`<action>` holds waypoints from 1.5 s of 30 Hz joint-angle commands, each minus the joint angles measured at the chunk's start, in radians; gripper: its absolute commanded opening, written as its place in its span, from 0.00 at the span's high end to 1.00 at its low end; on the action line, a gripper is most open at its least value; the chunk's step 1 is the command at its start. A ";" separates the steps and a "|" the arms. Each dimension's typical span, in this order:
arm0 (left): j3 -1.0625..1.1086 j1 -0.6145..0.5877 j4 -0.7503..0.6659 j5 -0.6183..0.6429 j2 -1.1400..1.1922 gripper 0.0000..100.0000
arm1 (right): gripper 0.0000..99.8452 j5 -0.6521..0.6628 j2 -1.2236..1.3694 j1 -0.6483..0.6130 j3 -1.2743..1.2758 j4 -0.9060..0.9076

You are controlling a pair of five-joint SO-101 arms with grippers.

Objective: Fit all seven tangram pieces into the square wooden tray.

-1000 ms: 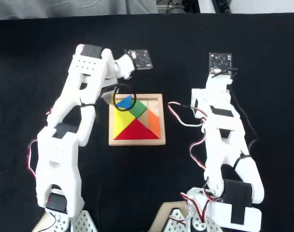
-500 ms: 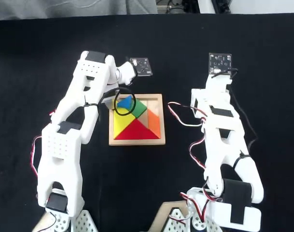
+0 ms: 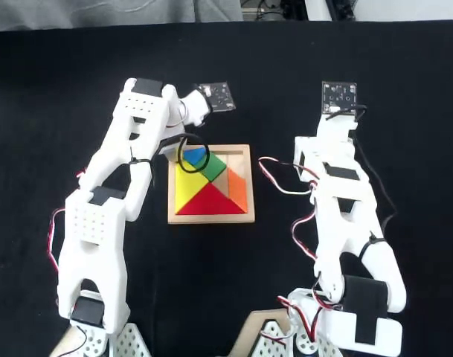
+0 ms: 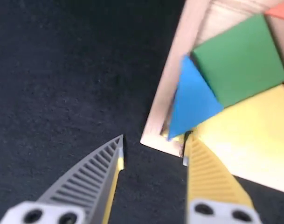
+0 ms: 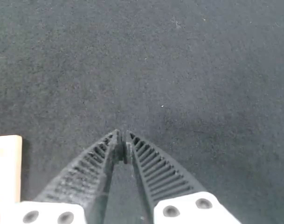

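**Ana:** While the left gripper (image 4: pixel 154 137) hangs with its jaws spread and nothing between them, where is the blue triangle (image 4: pixel 190 100)?

**Ben:** It lies in the tray's (image 4: pixel 176 74) far left corner, just off the fingertips. One long edge seems to ride up on the rim rather than lie flat. One finger is over the black cloth (image 4: pixel 62 70) outside the tray, and the other is at the tray's edge beside the yellow triangle (image 4: pixel 244 135).

**Ana:** So seating it is the job?

**Ben:** I'd say so. Push gently from the rim side with one fingertip, towards the green square (image 4: pixel 239 70), until the triangle drops into its pocket. Press low and slowly, because a hard shove could shift the green and yellow pieces or slide the whole tray.

**Ana:** And further right?

**Ben:** The red triangle (image 3: pixel 211 199) is on the near side and an orange piece (image 3: pixel 239 190) is on the right, both looking flat. I can't count all seven from above.

**Ana:** The other arm?

**Ben:** The right gripper (image 5: pixel 121 140) is pinched closed on nothing, over bare cloth to the right of the tray and well clear of it.
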 commanded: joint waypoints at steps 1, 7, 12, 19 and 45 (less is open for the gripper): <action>-0.054 -0.007 -0.023 0.021 -0.011 0.79 | 0.99 0.000 -0.001 0.009 -0.051 -0.018; -0.108 -0.018 0.002 0.023 -0.025 0.79 | 0.99 0.000 -0.002 0.009 -0.051 -0.018; -0.239 -0.008 0.100 0.137 -0.012 0.79 | 0.99 0.000 -0.001 0.009 -0.051 -0.018; -0.426 -0.174 0.434 0.242 -0.101 0.79 | 0.99 0.000 0.004 0.008 -0.051 -0.020; 1.026 -0.615 -0.192 -0.015 -0.766 0.80 | 0.99 0.006 0.004 -0.011 -0.048 -0.020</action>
